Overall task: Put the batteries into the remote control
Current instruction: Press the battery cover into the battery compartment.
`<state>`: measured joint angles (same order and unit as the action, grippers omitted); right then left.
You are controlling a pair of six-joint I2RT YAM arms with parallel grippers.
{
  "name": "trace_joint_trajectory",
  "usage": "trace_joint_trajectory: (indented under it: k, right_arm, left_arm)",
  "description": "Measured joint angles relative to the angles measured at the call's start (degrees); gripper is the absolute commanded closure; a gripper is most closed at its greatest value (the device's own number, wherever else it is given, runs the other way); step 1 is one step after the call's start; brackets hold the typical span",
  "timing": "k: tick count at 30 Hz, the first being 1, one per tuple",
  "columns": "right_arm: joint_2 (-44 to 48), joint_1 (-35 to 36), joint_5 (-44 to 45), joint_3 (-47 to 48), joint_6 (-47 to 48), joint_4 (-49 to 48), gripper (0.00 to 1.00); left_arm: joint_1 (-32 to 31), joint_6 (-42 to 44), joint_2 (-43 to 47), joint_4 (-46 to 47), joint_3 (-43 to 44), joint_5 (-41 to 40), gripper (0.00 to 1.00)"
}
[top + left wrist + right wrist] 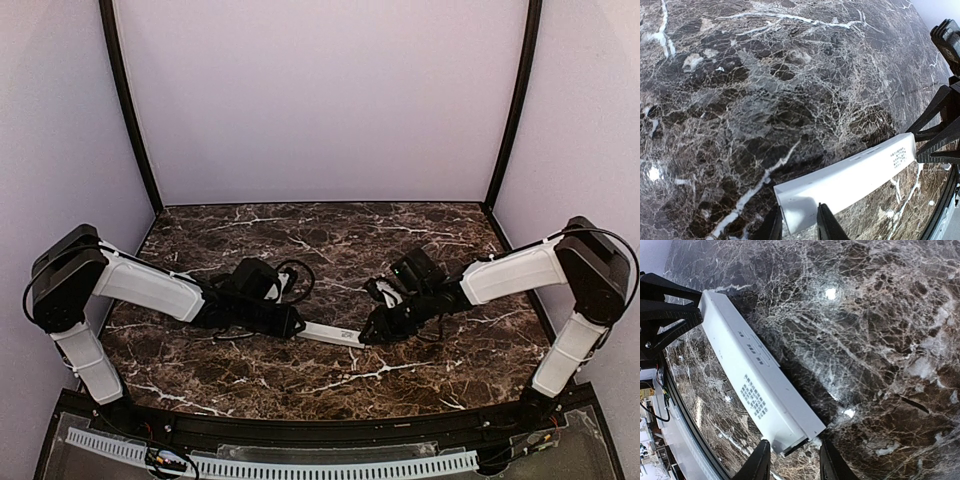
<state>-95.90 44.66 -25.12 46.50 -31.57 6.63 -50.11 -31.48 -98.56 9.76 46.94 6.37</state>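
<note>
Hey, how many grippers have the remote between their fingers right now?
2. The left gripper straddles one end of the remote control; the right gripper straddles the opposite end. Neither is hidden.

Left arm (150, 285) and right arm (515, 272) angled inward, left claw (295, 322) facing right claw (372, 330), both clamped on remote control (332, 333) ends

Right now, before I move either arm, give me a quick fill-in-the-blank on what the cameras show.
1. The remote is ___ in colour.
2. The left fingers and right fingers each grip one ___ of it.
3. The table has a dark ___ pattern with pale veins.
4. Of the batteries, ___ can be seen.

Missing words: white; end; marble; none.
</note>
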Motion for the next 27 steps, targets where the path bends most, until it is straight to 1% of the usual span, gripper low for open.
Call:
trace_joint_trajectory:
  k: [17,27]
  right_arm:
    - [-1.6,0.0,-0.6,1.4,-0.1,0.3,0.76]
    - [-1.8,-0.2,-1.3,1.7,-0.2,0.6,0.78]
  left_arm:
    - [-0.4,0.7,-0.5,-1.8,1.8,-1.6,0.81]
    - [-1.3,0.8,-0.8,-3.5,3.0,-4.1,0.84]
